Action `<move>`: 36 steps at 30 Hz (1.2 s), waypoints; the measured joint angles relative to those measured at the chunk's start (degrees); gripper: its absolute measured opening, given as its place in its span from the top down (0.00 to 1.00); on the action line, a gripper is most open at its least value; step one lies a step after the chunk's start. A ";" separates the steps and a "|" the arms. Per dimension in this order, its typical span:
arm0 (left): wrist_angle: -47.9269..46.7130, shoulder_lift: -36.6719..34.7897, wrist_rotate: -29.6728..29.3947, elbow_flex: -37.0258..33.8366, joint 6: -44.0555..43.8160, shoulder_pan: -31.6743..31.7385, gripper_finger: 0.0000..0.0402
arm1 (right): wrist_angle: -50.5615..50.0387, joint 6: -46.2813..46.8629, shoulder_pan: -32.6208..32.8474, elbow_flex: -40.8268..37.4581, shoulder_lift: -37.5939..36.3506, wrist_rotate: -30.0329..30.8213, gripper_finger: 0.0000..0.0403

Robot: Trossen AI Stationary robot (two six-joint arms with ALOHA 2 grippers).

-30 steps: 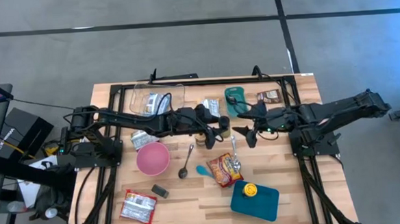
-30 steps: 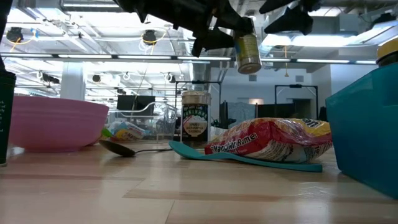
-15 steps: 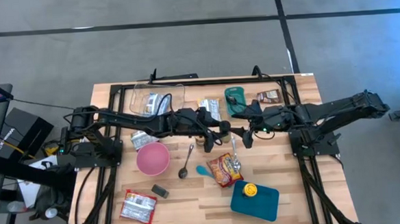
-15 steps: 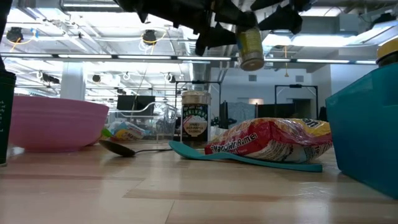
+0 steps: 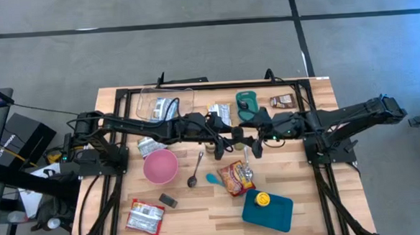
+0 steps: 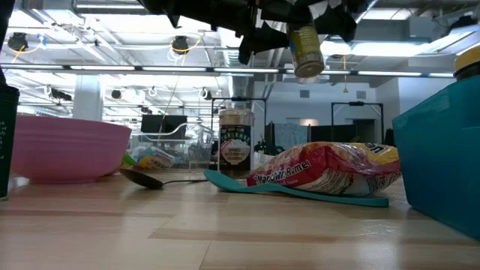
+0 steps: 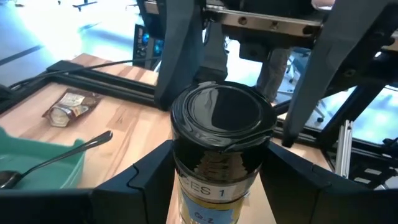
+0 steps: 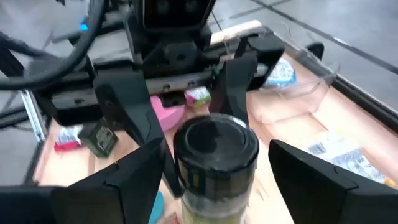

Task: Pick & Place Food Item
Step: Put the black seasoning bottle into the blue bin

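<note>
Two pincers meet above mid-worktop (image 5: 293,199): the left pincer (image 7: 214,177) grips a jar (image 7: 219,134) in the air, and the right pincer (image 8: 214,171) stands spread around its lid. It looks like a handover; next, the right must clamp before the left lets go.

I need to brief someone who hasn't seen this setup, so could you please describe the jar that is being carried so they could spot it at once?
Start at the middle of the wooden table, where the two dark arms meet above it. There the left gripper holds a small black-lidded jar in the air, with the right gripper open around it. Unlike the other jar standing on the table, this one hangs tilted, clear of the surface.
</note>
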 joint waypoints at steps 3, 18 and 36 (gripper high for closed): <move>-0.02 0.00 0.00 0.04 0.00 0.00 0.51 | 0.48 0.01 -0.01 0.01 -0.04 0.00 0.30; 0.09 0.00 -0.20 0.04 -0.37 0.00 0.51 | 0.86 2.08 -0.28 0.01 -0.04 -0.01 0.30; 0.08 0.00 -0.17 0.02 -0.39 0.00 0.50 | -0.74 3.60 -0.29 0.02 -0.04 -0.89 0.42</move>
